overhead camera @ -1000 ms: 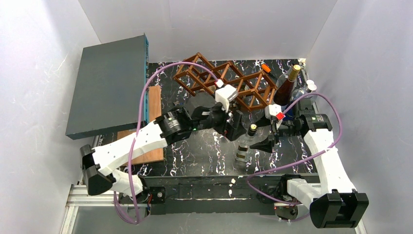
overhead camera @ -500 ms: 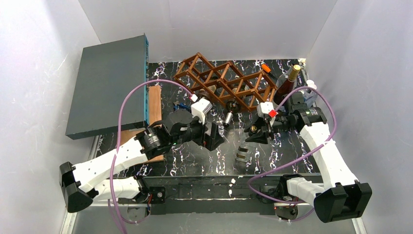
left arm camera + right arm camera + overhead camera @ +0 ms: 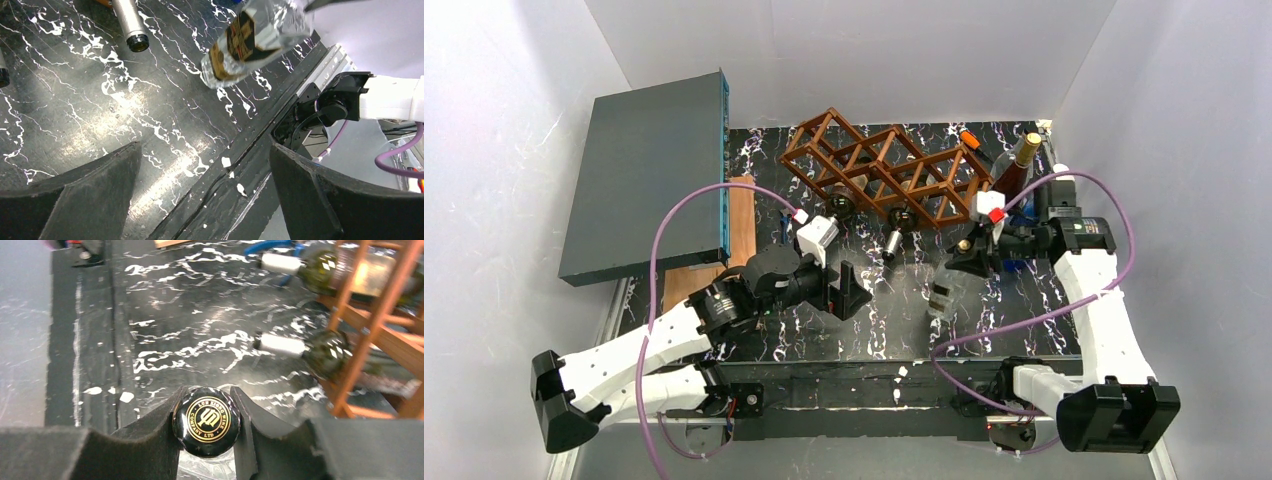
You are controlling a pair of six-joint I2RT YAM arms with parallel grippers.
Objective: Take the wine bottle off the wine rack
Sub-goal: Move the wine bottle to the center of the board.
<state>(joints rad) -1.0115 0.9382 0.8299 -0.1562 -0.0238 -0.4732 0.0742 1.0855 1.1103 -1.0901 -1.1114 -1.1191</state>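
Observation:
The brown lattice wine rack (image 3: 879, 170) (image 3: 365, 325) stands at the back of the black marbled table. Two dark bottles (image 3: 894, 240) (image 3: 295, 345) lie in its cells, necks pointing toward me. A clear wine bottle (image 3: 944, 290) (image 3: 255, 37) with a black and gold label leans off the rack in front of it, its base close to the table. My right gripper (image 3: 969, 250) (image 3: 207, 390) is shut on its black, gold-lettered cap (image 3: 206, 421). My left gripper (image 3: 852, 292) (image 3: 204, 147) hangs open and holds nothing, left of the clear bottle and apart from it.
A grey flat box (image 3: 644, 170) fills the back left, with a wooden board (image 3: 739, 215) beside it. A dark upright bottle (image 3: 1014, 170) with a gold top stands at the back right next to the rack. The table's front rail (image 3: 280, 120) runs along its near edge.
My right gripper closed on the clear bottle's cap and drew it right, tilting the bottle. My left arm pulled back from the rack toward the near left, still open.

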